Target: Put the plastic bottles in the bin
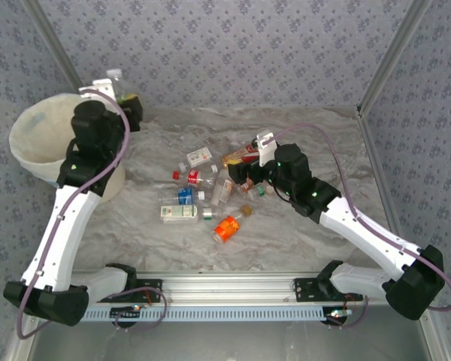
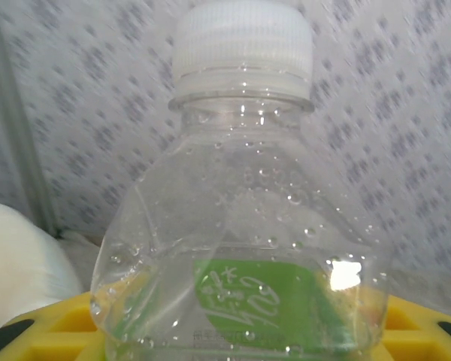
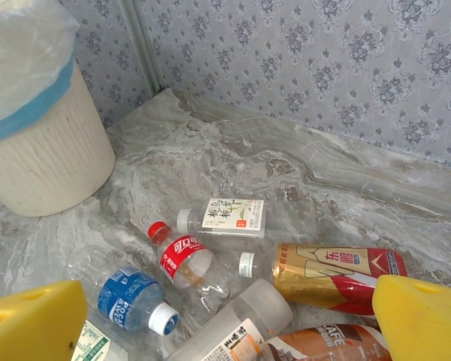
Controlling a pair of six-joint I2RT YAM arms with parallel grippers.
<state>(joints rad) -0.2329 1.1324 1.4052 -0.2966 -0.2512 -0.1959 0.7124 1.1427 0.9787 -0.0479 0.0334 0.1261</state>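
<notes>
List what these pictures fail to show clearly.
- Left wrist view: green-label bottle, base cut off by the bottom edge.
- Top view: bin, inside partly hidden by the left arm.
- Right wrist view: gold-red bottle, one end behind a yellow finger; brown bottle cut off below.

Grey marbled table (image 1: 301, 226), scattered plastic bottles (image 1: 210, 188) mid-table, bin (image 1: 41, 139) far left

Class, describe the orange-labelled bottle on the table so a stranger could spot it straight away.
Find the tall cream bin at the table's far left, then look right to the scatter of bottles mid-table. The orange-labelled bottle lies at the scatter's near edge, closest to the arm bases. Its bright orange wrap sets it apart from the green-and-white carton to its left.
</notes>
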